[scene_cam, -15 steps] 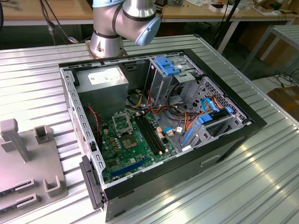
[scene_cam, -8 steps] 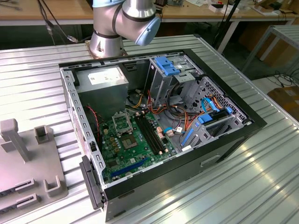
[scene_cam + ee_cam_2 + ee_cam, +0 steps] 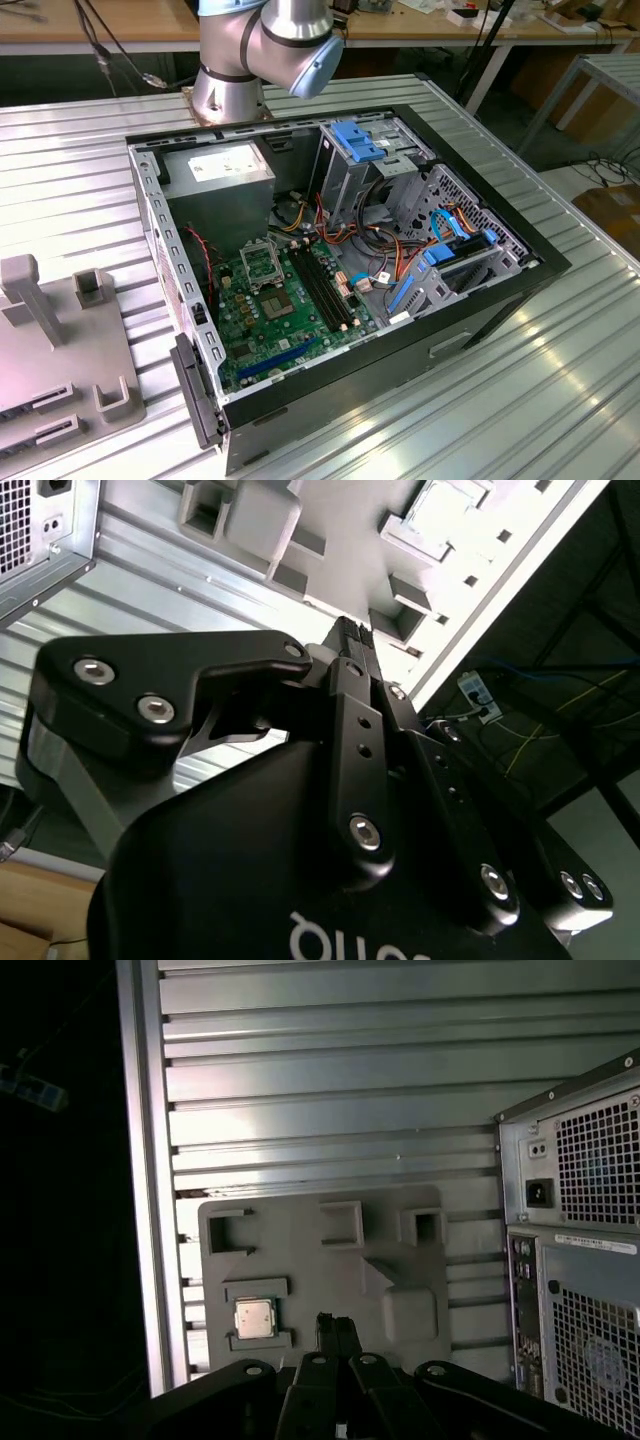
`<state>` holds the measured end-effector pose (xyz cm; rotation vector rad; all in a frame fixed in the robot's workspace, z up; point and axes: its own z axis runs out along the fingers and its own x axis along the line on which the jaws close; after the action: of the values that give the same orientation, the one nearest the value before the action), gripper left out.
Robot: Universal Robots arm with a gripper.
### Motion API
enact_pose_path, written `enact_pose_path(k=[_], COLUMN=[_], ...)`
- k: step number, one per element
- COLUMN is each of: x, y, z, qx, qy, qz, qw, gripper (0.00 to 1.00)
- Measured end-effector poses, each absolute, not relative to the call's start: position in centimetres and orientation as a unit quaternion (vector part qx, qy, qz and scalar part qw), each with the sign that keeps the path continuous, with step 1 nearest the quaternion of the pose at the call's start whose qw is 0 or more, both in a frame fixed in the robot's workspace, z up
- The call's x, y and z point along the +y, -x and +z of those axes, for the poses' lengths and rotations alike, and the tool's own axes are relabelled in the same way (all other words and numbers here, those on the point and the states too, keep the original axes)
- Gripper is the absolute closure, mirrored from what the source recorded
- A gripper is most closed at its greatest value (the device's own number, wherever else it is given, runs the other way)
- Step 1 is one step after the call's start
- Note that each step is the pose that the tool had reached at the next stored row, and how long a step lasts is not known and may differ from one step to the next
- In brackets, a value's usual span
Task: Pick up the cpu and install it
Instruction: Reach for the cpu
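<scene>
Just hovering above the grey holder plate [image 3: 320,1260] with the cpu [image 3: 254,1318] in its pocket, clenching the claw [image 3: 335,1324] shut on nothing.

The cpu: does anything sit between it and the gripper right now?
Nothing visible does. In the first wrist view the cpu lies uncovered in a recess of the grey fixture plate. The gripper is off to one side of it, apart, with only bare plate showing between them.
</scene>
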<state>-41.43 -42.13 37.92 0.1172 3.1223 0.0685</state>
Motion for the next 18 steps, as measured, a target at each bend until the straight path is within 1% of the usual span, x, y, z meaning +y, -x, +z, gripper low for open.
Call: enact_pose_path(k=[18], x=[-42.58], y=[42.41], z=[37.89], qx=[0.999], qy=[-0.038], qz=[0.022], qw=[0.007], gripper=[0.89])
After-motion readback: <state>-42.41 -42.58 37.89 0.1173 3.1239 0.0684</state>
